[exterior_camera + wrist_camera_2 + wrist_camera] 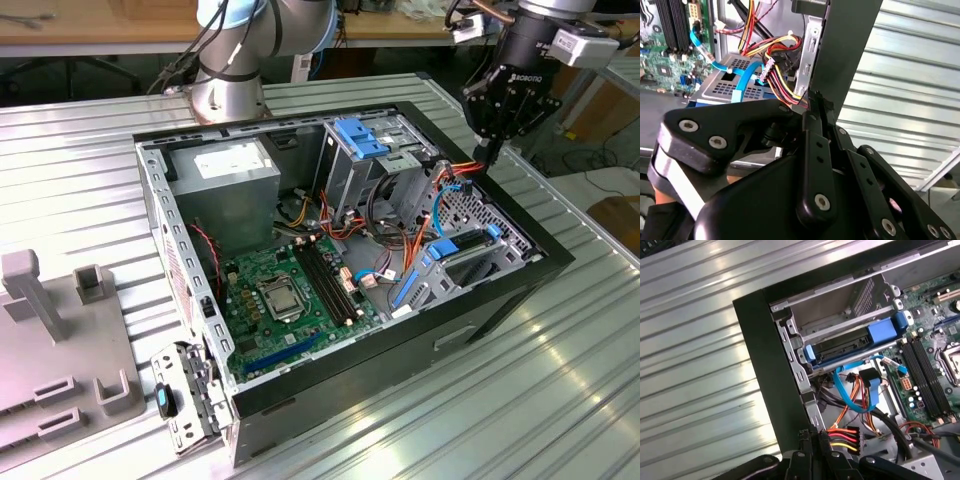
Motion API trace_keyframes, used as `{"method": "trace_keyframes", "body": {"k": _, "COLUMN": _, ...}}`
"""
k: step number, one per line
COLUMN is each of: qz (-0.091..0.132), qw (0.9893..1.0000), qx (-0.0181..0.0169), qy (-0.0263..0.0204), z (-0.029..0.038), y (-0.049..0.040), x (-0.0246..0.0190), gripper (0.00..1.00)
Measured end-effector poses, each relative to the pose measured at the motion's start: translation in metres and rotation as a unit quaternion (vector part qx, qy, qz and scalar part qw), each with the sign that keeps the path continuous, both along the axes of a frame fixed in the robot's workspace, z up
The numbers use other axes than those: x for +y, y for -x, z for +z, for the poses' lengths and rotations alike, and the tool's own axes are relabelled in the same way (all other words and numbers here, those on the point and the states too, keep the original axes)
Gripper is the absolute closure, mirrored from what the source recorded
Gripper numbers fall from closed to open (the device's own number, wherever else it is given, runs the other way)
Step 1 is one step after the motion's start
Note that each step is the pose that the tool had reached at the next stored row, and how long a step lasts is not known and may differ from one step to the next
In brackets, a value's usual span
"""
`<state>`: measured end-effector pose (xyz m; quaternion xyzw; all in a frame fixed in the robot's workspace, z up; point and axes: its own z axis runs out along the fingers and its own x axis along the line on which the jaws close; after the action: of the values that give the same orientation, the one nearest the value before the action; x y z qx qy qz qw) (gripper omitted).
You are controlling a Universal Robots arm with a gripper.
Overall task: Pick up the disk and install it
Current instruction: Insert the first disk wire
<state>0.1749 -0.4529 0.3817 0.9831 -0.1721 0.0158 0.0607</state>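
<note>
The disk (455, 247) is a dark flat drive in a bright blue frame. It lies in a bay of the drive cage, at the side of the open computer case (500, 290) on the exterior view's right. The first wrist view shows the disk (880, 332) slotted between the cage's metal rails. My gripper (490, 155) hangs over the middle of the case's edge on that side, above the black rim and apart from the disk. In both wrist views its fingertips (812, 100) (812, 436) are closed on a bundle of red, yellow and orange wires (842, 437).
Inside the case are a silver power supply (225, 175), a green motherboard (290, 290), a blue-tabbed bracket (360, 135) and loose cables (420, 215). Grey fixtures (60, 340) stand at the exterior view's left. The ribbed metal table (560, 380) surrounds the case, and the arm's base (230, 85) stands behind it.
</note>
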Motion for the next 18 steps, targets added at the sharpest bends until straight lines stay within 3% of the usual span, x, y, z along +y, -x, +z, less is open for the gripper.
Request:
{"method": "trace_keyframes", "body": {"k": 1, "qz": 0.000, "qw": 1.0000, "qx": 0.0000, "qy": -0.0092, "z": 0.0000, "y": 0.0001, "x": -0.0001, "gripper": 0.84}}
{"method": "trace_keyframes", "body": {"k": 4, "qz": 0.000, "qw": 0.9990, "qx": 0.0000, "qy": -0.0441, "z": 0.0000, "y": 0.0002, "x": -0.0019, "gripper": 0.84}}
{"method": "trace_keyframes", "body": {"k": 5, "qz": 0.000, "qw": 0.9987, "qx": 0.0000, "qy": -0.0503, "z": 0.0000, "y": 0.0002, "x": -0.0028, "gripper": 0.84}}
{"method": "trace_keyframes", "body": {"k": 8, "qz": -0.005, "qw": 0.9986, "qx": -0.0003, "qy": -0.0520, "z": 0.0000, "y": 0.0002, "x": -0.0048, "gripper": 0.84}}
{"method": "trace_keyframes", "body": {"k": 13, "qz": -0.039, "qw": 0.9979, "qx": -0.0020, "qy": -0.0519, "z": 0.0001, "y": 0.0002, "x": -0.0049, "gripper": 0.84}}
{"method": "trace_keyframes", "body": {"k": 18, "qz": -0.080, "qw": 0.9954, "qx": -0.0041, "qy": -0.0519, "z": -0.0001, "y": 0.0002, "x": -0.0057, "gripper": 0.84}}
